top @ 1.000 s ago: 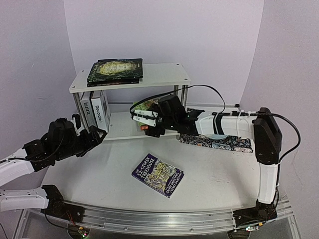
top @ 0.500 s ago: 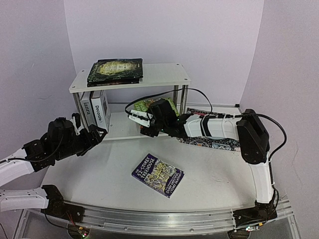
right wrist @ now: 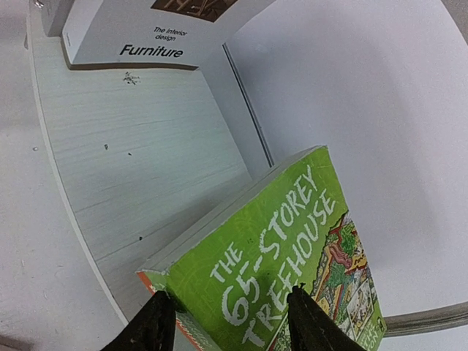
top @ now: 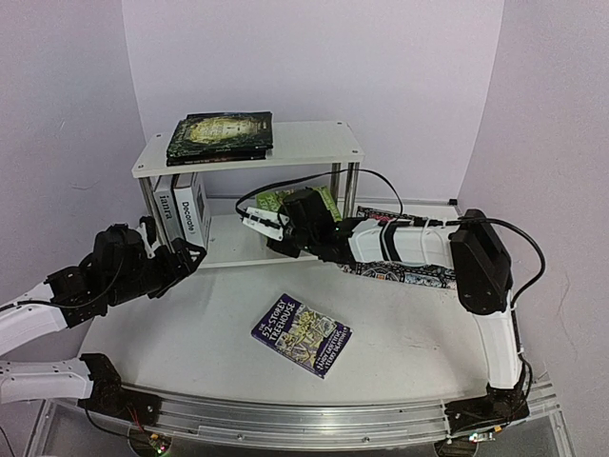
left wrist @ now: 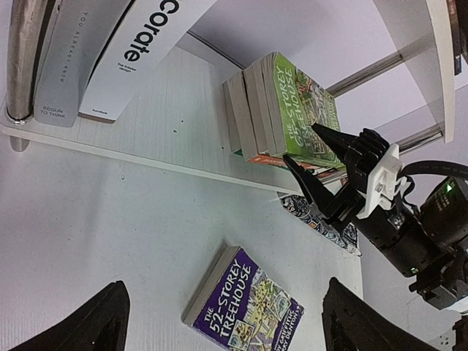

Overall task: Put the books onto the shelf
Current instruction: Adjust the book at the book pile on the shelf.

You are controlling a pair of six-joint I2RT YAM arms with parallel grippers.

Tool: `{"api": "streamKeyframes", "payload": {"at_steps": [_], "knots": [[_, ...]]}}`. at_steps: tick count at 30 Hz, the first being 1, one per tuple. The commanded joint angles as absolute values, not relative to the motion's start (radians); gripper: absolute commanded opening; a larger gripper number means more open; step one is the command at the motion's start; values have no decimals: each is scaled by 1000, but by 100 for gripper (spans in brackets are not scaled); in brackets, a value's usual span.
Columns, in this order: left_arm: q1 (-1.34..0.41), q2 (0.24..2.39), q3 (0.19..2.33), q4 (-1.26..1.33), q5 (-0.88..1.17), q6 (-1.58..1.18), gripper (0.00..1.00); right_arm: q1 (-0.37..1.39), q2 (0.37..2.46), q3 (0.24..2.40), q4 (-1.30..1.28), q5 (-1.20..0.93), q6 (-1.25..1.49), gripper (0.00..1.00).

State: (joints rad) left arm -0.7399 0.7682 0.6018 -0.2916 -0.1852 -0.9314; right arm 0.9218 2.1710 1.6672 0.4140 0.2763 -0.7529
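Shelving step: right gripper (right wrist: 228, 311) astride the green book (right wrist: 292, 241) on the shelf (right wrist: 131, 146), pinch unconfirmed; left gripper (top: 188, 255) spread. Next: square book, withdraw.

Plain, seemingly lilac walls (top: 400, 67); white table (top: 190, 328)

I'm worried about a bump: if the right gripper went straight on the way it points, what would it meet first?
The green 65-Storey Treehouse book on the shelf's lower board. It sits dead ahead between the right gripper's spread fingers, probably touching, though depth is unclear.
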Motion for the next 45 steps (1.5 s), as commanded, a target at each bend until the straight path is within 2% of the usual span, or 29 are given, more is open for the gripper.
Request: {"api": "streamKeyframes", "payload": {"at_steps": [1, 25, 40, 45], "knots": [[-738, 773, 618, -254, -180, -914, 93, 913, 2185, 1712, 464, 324, -769, 53], [-738, 762, 620, -252, -179, -908, 93, 846, 2090, 1606, 471, 295, -818, 57], [-738, 789, 624, -245, -174, -906, 93, 834, 1927, 1445, 446, 215, -770, 72], [-738, 817, 612, -214, -143, -901, 93, 900, 1888, 1436, 389, 322, -728, 78]]}}
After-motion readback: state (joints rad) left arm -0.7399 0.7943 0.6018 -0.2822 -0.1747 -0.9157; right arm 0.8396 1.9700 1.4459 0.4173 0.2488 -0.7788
